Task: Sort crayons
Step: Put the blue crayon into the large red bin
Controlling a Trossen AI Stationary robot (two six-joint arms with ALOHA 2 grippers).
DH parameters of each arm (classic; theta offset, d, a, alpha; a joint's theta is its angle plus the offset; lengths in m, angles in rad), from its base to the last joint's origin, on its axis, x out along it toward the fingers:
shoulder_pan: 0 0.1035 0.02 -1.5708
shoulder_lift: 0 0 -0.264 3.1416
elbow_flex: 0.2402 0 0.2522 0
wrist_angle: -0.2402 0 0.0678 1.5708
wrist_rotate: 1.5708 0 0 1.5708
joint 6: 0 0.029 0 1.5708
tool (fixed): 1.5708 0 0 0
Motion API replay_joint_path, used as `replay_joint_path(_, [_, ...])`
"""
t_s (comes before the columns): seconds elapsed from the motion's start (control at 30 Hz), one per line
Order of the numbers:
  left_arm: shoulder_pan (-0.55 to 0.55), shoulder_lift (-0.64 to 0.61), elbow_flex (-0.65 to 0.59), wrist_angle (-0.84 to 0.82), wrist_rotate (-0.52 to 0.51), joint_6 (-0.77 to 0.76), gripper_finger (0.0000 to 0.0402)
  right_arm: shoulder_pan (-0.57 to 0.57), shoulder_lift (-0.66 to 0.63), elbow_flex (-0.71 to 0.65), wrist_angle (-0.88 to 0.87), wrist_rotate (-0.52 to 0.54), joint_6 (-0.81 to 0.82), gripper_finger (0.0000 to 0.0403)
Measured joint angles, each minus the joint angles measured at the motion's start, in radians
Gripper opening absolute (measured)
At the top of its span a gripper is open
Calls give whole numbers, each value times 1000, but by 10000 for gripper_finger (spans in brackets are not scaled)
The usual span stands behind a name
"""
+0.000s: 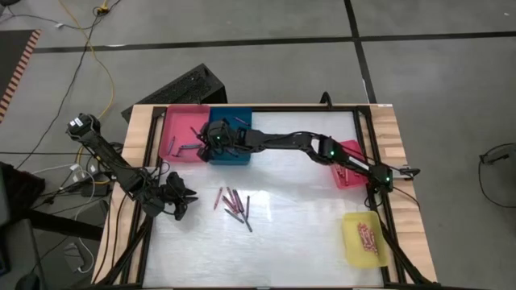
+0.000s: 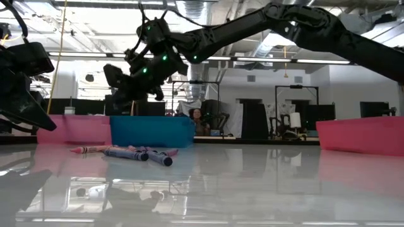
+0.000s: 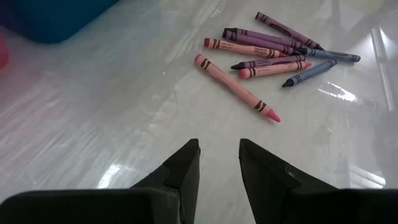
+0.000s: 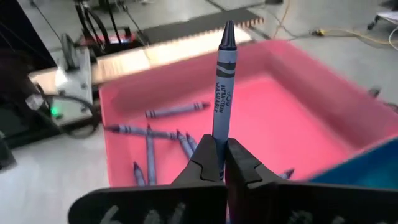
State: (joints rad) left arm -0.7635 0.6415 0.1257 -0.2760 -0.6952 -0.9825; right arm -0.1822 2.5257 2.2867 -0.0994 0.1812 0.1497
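**Ana:** Dark fingers first — the right gripper (image 4: 219, 163) is clamped on a grey-blue crayon (image 4: 224, 87), pinched at its lower end, with the stick standing up out of the jaws and its pointed tip away from the wrist.

**Ben:** Where's that over the table?

**Ana:** Far-left corner, above the blue tray (image 1: 230, 153), right where it butts against the pink tray (image 1: 172, 138). The wrist looks down into the pink one, where several grey-blue crayons (image 4: 163, 133) already lie flat.

**Ben:** So it's mid-delivery.

**Ana:** That's my read: carry step, drop not yet made. Next it needs to settle over the pink floor, clear of the wall between the two trays, then part its fingers. Held upright like that, the crayon may tumble on landing.

**Ben:** And the other arm?

**Ana:** Left gripper (image 3: 219, 163) hovers low near the left edge, fingers apart with nothing between them, aimed at the loose crayons (image 3: 277, 51) mid-table.

**Ben:** How do those lie?

**Ana:** Flat, bunched, some crossing at differing angles. One pink crayon (image 3: 236, 87) sits apart, nearest those fingers, slanted.
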Motion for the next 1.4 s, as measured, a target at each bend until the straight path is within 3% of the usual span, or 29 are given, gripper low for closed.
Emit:
replay_joint_path(0.23, [0,0,0,-2,7,-2,102,5,35,-3,5,-2,-1,11])
replay_joint_path(0.43, [0,0,0,-2,10,-3,102,7,33,-2,5,-3,-25,51])
replay_joint_path(0.73, [0,0,0,-3,19,-10,102,23,-17,59,-182,-3,-104,103])
replay_joint_path(1.03, [0,0,0,-2,2,-10,102,45,-236,60,-605,-1,-111,102])
replay_joint_path(1.2, [0,0,1,3,0,-16,102,90,-330,60,-845,-2,0,102])
replay_joint_path(1.4, [0,0,1,4,0,-33,102,185,-341,57,-1117,0,156,102])
